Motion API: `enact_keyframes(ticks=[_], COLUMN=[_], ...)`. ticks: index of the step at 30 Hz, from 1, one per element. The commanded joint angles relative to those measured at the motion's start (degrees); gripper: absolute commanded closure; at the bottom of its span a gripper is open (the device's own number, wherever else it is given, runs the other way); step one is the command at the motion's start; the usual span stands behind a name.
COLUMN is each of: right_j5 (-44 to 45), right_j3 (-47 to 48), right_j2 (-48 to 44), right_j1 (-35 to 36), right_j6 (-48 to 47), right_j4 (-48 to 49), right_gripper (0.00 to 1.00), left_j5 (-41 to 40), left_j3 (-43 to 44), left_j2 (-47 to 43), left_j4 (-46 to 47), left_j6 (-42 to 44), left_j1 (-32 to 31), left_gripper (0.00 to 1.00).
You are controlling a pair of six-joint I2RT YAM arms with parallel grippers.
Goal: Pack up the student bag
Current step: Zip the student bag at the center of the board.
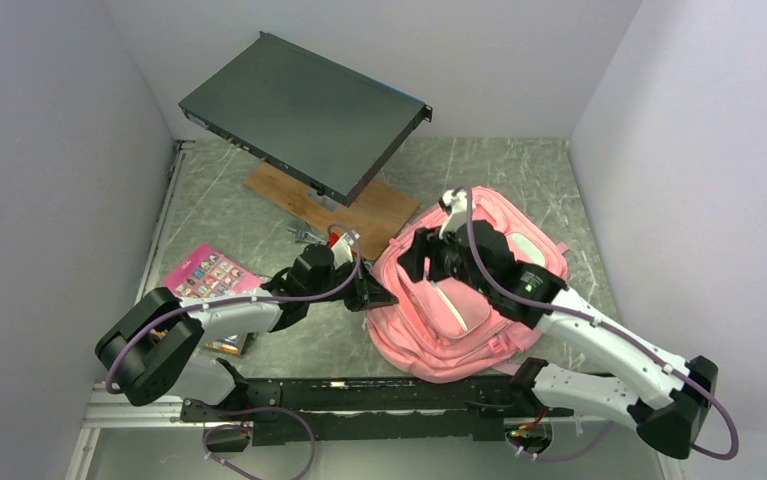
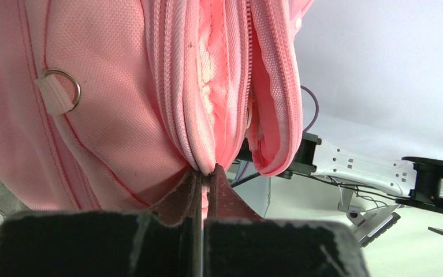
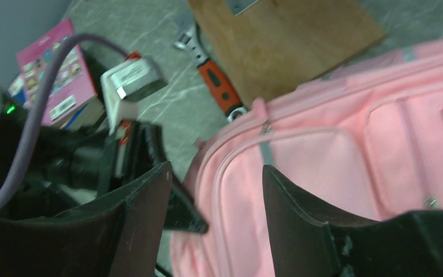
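The pink student bag [image 1: 459, 320] lies on the table right of centre, its zipped edge toward the left arm. My left gripper [image 1: 379, 296] is shut on a fold of the bag's pink zip edge [image 2: 207, 164]; the bag's side fills the left wrist view [image 2: 121, 86]. My right gripper [image 1: 421, 262] hovers open over the bag's upper left part. In the right wrist view its fingers [image 3: 149, 196] straddle the bag's pink seam [image 3: 236, 190], apart from it. The left gripper's fingertip shows beside it there.
A pink book [image 1: 209, 275] lies at the left, also in the right wrist view [image 3: 51, 75]. A brown board [image 1: 359, 205] and an orange-handled tool [image 3: 219, 86] lie behind. A dark flat device [image 1: 304, 115] is raised at the back. Walls close both sides.
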Motion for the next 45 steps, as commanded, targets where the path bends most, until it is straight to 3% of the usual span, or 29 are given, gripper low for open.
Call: enact_keyframes(ticks=[1, 9, 17, 24, 25, 27, 31, 40, 45], right_j5=[-2.85, -20.94, -26.36, -27.22, -27.34, -26.91, -26.73, -28.43, -29.28], right_j3=[5.98, 8.25, 14.47, 14.98, 14.98, 14.85, 14.83, 13.59, 15.41], right_j2=[7.43, 19.29, 29.93, 32.86, 32.92, 32.81, 32.52, 31.52, 29.66], right_j1=[-4.35, -10.96, -12.03, -12.35, -12.37, -12.42, -12.4, -12.26, -11.99], right_j6=[-8.82, -18.64, -25.65, -28.53, -28.69, -28.72, -28.12, -26.34, -19.76], right_j4=[2.21, 9.66, 6.87, 4.81, 4.43, 3.9, 2.79, 2.83, 1.59], right_gripper=[0.41, 0.46, 0.48, 0.66, 0.66, 0.53, 0.53, 0.84, 1.0], left_j5=[4.48, 5.87, 7.28, 6.9, 6.81, 6.56, 6.41, 5.76, 5.74], left_j3=[1.6, 1.99, 1.83, 2.51, 2.62, 2.74, 2.38, 2.07, 2.05], left_j2=[-3.89, -2.7, -1.34, -2.54, -2.74, -3.19, -3.56, -4.18, -3.73], left_j4=[5.74, 7.19, 10.21, 7.99, 7.48, 6.19, 4.99, 3.8, 4.19], left_j6=[0.72, 1.07, 0.19, 1.48, 1.74, 2.38, 2.7, 2.33, 1.39], left_j1=[-0.66, -0.66, -0.66, -0.66, -0.66, -0.66, -0.57, -0.39, 0.22], left_gripper=[1.0, 1.0, 1.0, 1.0, 1.0, 1.0, 1.0, 1.0, 1.0])
